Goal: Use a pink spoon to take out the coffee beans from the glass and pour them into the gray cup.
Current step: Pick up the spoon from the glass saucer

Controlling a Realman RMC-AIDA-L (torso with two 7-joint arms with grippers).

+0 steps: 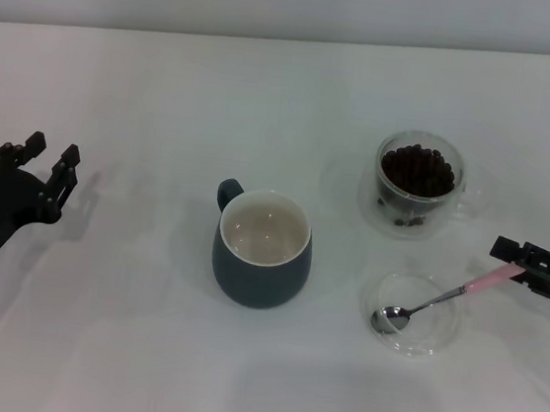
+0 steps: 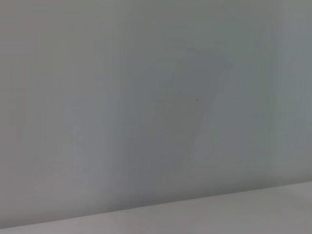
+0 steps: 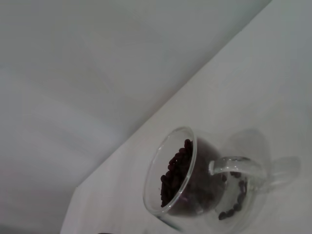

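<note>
The step in hand looks like picking up the spoon [image 1: 438, 302], and the right hand [image 1: 526, 269], low at about four o'clock on the table [image 1: 151, 73], has its dark fingers at the pink end of the handle; whether they have actually closed on it I cannot tell. To do this well, the grip should sit far back on the pink part and stay level, since the handle is thin and smooth and would twist easily; lifting straight up first would clear the saucer [image 1: 412, 315] without dragging it. The spoon's shiny metal bowl lies in that flat, clear saucer at about five o'clock, handle slanting up toward the hand. The glass [image 1: 418, 184] stands near it at about two o'clock, clear, rounded and double-walled with a small see-through handle, and is heaped with coffee beans [image 1: 417, 170], small, dark and round, likely to roll off a tilted spoon. The cup [image 1: 261, 248] sits near the middle, a matte blue-gray rounded mug with a pale, empty inside and its loop handle at the back left. Its wide mouth should make pouring forgiving. The left hand [image 1: 44, 180] rests at nine o'clock, well apart from everything, fingers spread.
</note>
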